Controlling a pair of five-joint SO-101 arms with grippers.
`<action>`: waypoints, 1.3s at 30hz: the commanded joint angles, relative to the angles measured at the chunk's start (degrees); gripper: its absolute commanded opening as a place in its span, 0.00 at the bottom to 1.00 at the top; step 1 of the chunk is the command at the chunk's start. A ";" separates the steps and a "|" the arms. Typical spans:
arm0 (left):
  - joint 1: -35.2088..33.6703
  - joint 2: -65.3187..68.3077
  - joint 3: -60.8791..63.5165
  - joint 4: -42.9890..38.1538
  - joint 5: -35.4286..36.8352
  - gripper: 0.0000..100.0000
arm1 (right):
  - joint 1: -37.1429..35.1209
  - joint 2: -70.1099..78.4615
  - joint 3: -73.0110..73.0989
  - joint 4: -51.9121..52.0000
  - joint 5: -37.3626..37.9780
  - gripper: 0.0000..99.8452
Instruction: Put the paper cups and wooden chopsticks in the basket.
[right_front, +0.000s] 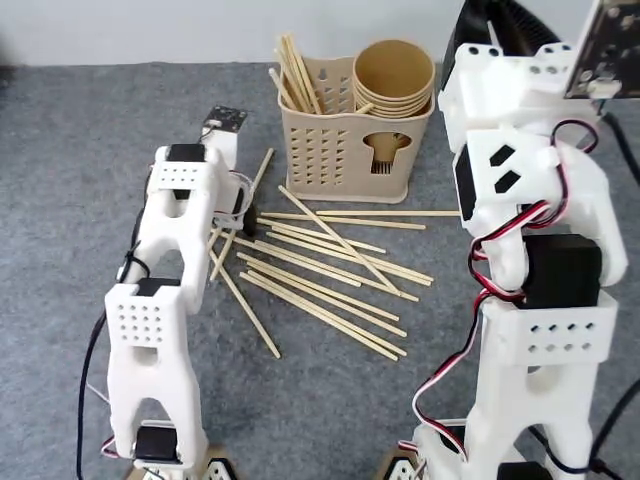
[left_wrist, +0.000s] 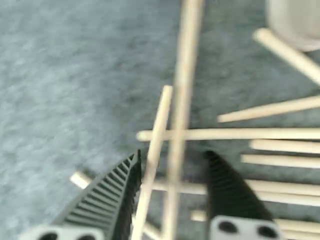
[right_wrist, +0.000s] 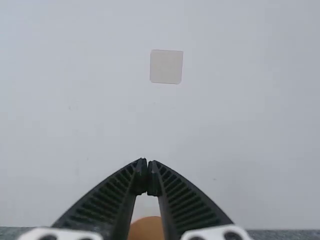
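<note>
Chopsticks (right_front: 337, 238) clutter centre, basket (right_front: 330, 150) blocks rear; L side open.

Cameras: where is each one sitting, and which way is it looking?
High view: fixed above, looking down on the basket, cups and loose chopsticks on the mat; the left arm and right arm show.
Left wrist view: on the left arm's wrist, looking down at chopsticks lying on the mat; the open left gripper frames them.
Right wrist view: on the right arm's wrist, facing a pale wall with a square patch; the shut right gripper shows.
Shared: high and left wrist views both show the loose chopsticks.
</note>
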 joint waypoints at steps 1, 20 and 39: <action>0.26 -0.35 -2.42 0.35 -0.62 0.07 | 0.22 -1.45 -3.16 -0.66 0.70 0.02; 0.09 -9.58 -18.95 18.73 -0.26 0.01 | 0.22 -1.45 -3.16 -0.66 0.70 0.02; -0.26 -19.16 -41.19 21.80 6.68 0.01 | 0.22 -1.45 -3.16 -0.66 0.70 0.02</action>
